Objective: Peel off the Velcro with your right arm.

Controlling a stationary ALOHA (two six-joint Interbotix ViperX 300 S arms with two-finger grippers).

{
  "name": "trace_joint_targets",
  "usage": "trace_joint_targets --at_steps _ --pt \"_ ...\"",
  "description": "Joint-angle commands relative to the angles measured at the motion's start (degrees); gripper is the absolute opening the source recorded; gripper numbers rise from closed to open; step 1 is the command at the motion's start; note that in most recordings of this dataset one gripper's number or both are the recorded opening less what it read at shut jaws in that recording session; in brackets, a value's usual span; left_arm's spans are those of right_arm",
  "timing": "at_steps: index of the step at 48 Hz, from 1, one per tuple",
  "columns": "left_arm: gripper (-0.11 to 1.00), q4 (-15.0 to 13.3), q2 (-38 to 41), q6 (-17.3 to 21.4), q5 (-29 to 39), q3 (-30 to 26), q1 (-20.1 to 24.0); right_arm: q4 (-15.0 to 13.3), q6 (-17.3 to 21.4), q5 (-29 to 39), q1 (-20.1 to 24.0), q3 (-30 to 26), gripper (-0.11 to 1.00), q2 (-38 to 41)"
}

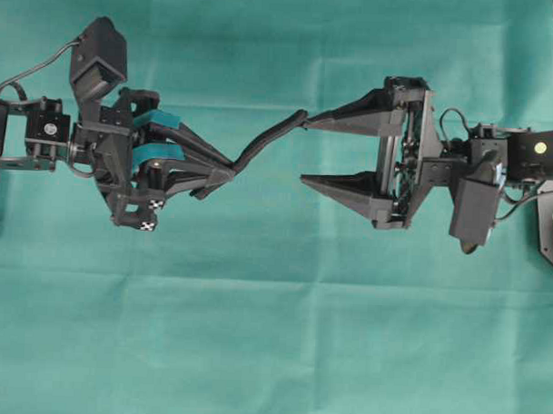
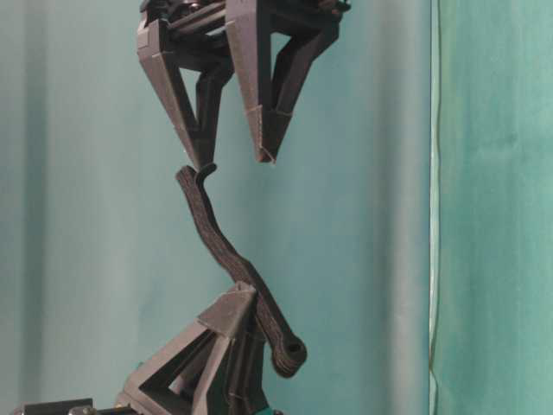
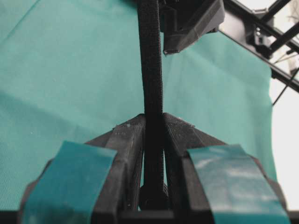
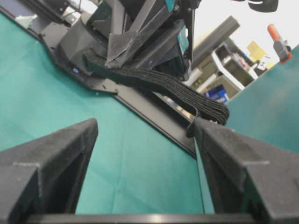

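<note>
Right claw [image 1: 303, 151] stands with its two dark-grey fingers spread apart and nothing clenched between them. From my overhead view, I see the upper finger's [image 1: 348, 117] tip touching the free end of the strap [image 1: 265, 138]; the lower finger hangs clear of it. My right wrist view agrees: the strap's end lies against the inner edge of one finger [image 4: 219, 140] while the other finger [image 4: 60, 149] is well apart, with green cloth showing in the gap.

I see the strap running in a gentle S-curve between the two arms, held above the green cloth [image 1: 272, 334]. Its other end is clamped in the left claw [image 1: 230, 173], whose fingers are clenched tight on it; my left wrist view shows the strap squeezed between the two finger tips. In my table-level view, the strap's rounded end [image 2: 294, 353] sticks out beside the left claw.

Teal pads [image 1: 157, 121] mark the left claw's fingers, and a checkered tag [image 1: 149, 226] sits on its underside.
</note>
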Motion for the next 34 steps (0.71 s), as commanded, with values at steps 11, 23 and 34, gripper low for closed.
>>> trace_joint_targets --at_steps 11,23,34 --pt "0.10 0.09 -0.88 0.00 -0.97 -0.26 0.18 -0.09 0.09 -0.88 -0.35 -1.23 0.36 -0.44" --pt "0.10 0.00 -0.88 0.00 -0.97 -0.26 0.18 -0.09 0.09 -1.85 -0.79 -1.23 0.36 -0.35" --pt "0.10 0.09 -0.79 0.00 -1.05 -0.26 0.18 -0.09 0.09 -1.93 -1.05 -1.23 0.36 -0.35"
